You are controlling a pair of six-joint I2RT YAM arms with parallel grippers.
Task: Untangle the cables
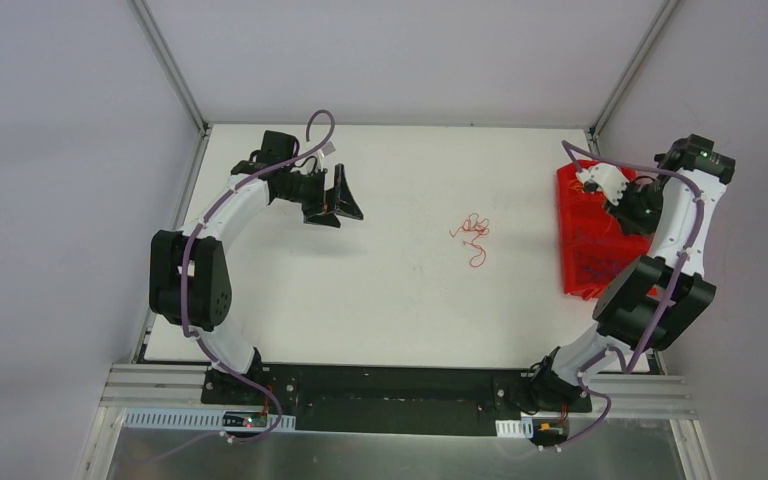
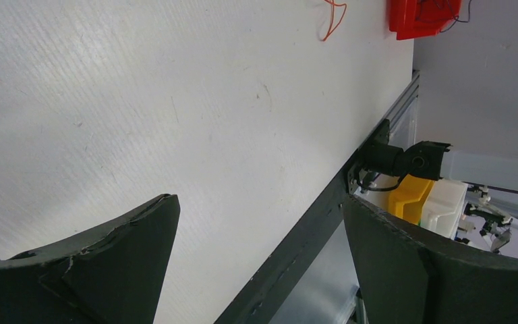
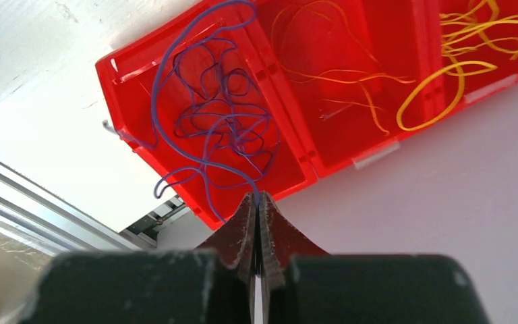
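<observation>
A small tangle of red and orange cables [image 1: 473, 233] lies on the white table [image 1: 380, 300], right of centre; its edge shows as an orange loop [image 2: 334, 17] at the top of the left wrist view. My left gripper [image 1: 342, 205] hovers just left of the table's centre, open and holding nothing [image 2: 260, 201]. My right gripper [image 3: 257, 199] is above the red bin [image 1: 585, 250], shut on a blue-purple cable [image 3: 206, 152] that runs up from a heap of the same colour in one compartment. Thin orange cables [image 3: 337, 74] and yellow cables [image 3: 458, 54] fill the neighbouring compartments.
The red bin's divider walls [image 3: 297, 135] separate its compartments, and it sits at the table's right edge by the wall. A black and aluminium rail [image 1: 390, 385] runs along the near edge. Yellow and white boxes [image 2: 411, 196] stand beyond that edge.
</observation>
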